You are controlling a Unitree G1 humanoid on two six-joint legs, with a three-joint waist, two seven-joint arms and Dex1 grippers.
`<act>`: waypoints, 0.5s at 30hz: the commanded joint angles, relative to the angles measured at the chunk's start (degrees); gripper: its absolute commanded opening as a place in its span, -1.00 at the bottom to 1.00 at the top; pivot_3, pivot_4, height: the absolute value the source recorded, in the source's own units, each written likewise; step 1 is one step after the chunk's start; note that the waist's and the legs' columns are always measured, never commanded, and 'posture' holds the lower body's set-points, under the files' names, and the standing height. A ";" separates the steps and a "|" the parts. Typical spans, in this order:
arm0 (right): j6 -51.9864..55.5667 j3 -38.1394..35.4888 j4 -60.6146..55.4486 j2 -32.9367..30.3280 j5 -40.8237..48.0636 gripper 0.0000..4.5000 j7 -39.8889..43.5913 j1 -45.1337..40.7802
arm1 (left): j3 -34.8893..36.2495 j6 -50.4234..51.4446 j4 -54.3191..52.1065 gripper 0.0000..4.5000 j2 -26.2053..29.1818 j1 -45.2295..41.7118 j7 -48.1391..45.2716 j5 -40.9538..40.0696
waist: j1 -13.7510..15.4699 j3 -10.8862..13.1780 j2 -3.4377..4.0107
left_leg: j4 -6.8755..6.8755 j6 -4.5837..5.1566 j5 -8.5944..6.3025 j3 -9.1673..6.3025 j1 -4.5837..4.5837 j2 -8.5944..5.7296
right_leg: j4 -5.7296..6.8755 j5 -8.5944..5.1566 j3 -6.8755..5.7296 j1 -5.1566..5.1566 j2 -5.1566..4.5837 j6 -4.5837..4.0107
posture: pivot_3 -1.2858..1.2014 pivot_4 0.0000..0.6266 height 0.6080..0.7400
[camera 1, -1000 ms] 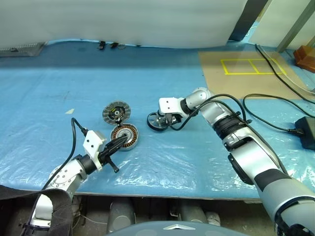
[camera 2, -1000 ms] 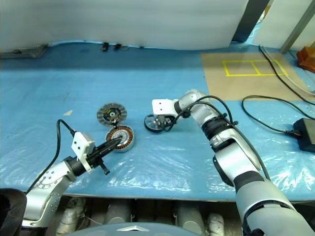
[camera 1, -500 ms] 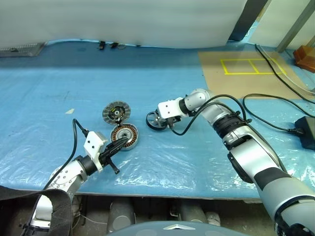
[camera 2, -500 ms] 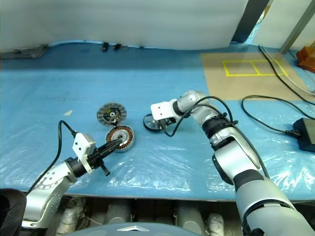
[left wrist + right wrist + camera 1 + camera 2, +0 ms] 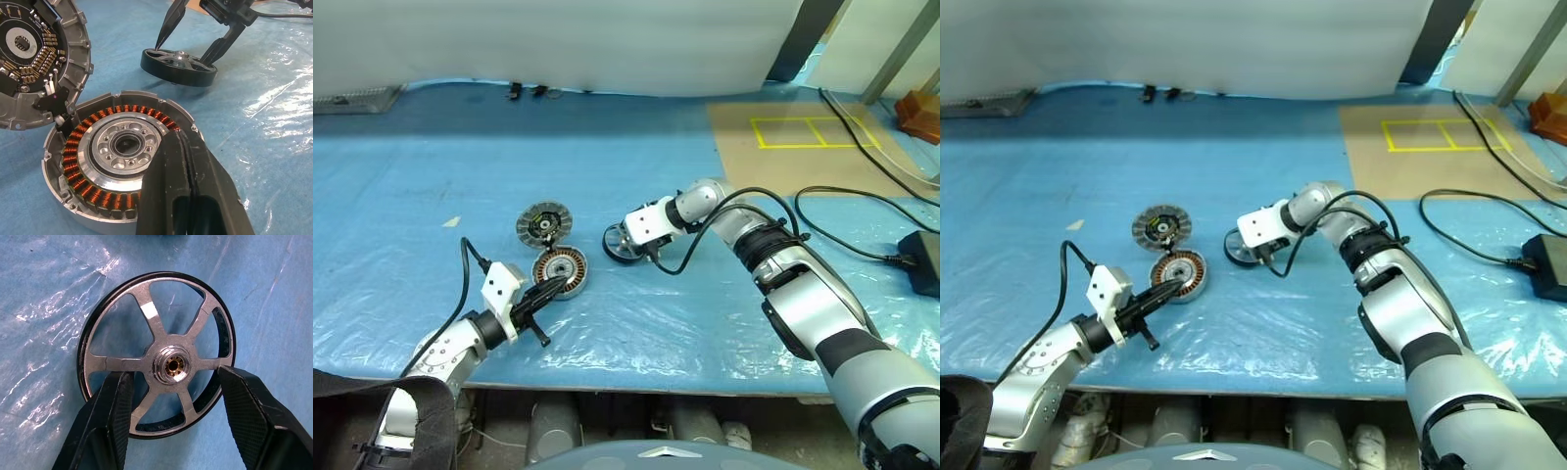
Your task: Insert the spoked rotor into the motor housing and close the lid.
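Between the right gripper's (image 5: 171, 396) spread fingers, its wrist view shows the spoked rotor (image 5: 157, 352) held tilted just off the sheet, fingertips inside its rim. Left of it, the left gripper (image 5: 182, 147), pinched shut, points over the motor housing (image 5: 115, 161), the lid (image 5: 544, 223) just beyond.

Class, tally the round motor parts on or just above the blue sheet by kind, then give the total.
Spoked rotor: 1
Motor housing with copper windings: 1
Lid with radial segments: 1
Total: 3
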 commanded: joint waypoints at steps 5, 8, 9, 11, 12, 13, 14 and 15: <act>1.94 -0.62 0.59 0.92 0.14 0.22 -0.28 -1.66 | 0.05 -1.85 0.27 -1.00 0.76 -0.39 -1.02 0.41 | 0.01 0.00 0.00 | 0.01 0.00 0.00 0.00 0.00 0.01 | 0.00 0.00 0.00 0.00 0.00 -0.01 | 0.03 -0.52 1.00; 3.77 -1.15 0.61 1.25 0.59 0.22 -0.15 -1.91 | 0.04 -1.93 0.50 -1.00 0.82 -0.51 -1.27 0.53 | 0.03 0.00 0.00 | 0.01 0.00 0.00 0.00 0.00 0.01 | 0.00 0.01 0.00 0.00 0.00 -0.01 | 0.03 -0.52 1.00; 3.77 -1.19 0.54 1.20 0.55 0.22 -0.37 -1.99 | 0.04 -1.91 0.52 -1.00 0.79 -0.56 -1.32 0.56 | 0.03 0.00 0.00 | 0.01 0.00 0.00 0.00 0.00 0.01 | 0.00 0.01 0.00 0.00 0.00 -0.01 | 0.03 -0.52 1.00; 2.22 -1.03 0.29 0.81 0.00 0.22 -1.75 -2.35 | -0.05 -1.73 0.54 -1.00 0.80 -0.64 -1.41 0.64 | 0.04 0.00 0.00 | 0.01 0.00 0.00 0.00 -0.01 0.00 | 0.00 0.01 0.00 0.00 0.00 -0.01 | 0.03 -0.52 1.00; 1.00 -0.81 0.17 0.59 -0.35 0.22 -2.40 -2.57 | -0.05 -1.66 0.63 -1.00 0.84 -0.75 -1.49 0.64 | 0.04 0.00 0.00 | 0.01 0.00 0.00 0.00 -0.02 0.00 | 0.00 0.01 0.00 -0.01 0.00 -0.01 | 0.03 -0.52 1.00; -0.32 -0.59 -0.03 0.36 -0.58 0.22 -2.83 -2.69 | -0.07 -1.58 0.69 -1.00 0.87 -0.81 -1.55 0.63 | 0.05 0.00 0.00 | 0.01 0.00 0.00 0.00 -0.02 0.00 | 0.00 0.01 0.00 -0.02 0.00 -0.01 | 0.03 -0.52 1.00; -1.75 -0.34 -0.33 0.09 -0.97 0.22 -3.47 -2.77 | -0.13 -1.49 0.71 -1.00 0.89 -0.87 -1.59 0.63 | 0.05 0.00 0.01 | 0.01 0.00 0.00 0.00 -0.04 0.00 | 0.00 0.01 0.00 -0.04 0.00 -0.01 | 0.03 -0.52 1.00; -3.14 -0.04 -0.57 -0.17 -1.58 0.22 -4.33 -2.88 | -0.18 -1.38 0.70 -1.00 0.91 -0.92 -1.62 0.61 | 0.04 0.00 0.00 | 0.01 0.00 0.00 0.00 -0.06 0.00 | 0.00 0.01 0.00 -0.06 0.00 -0.01 | 0.03 -0.52 1.00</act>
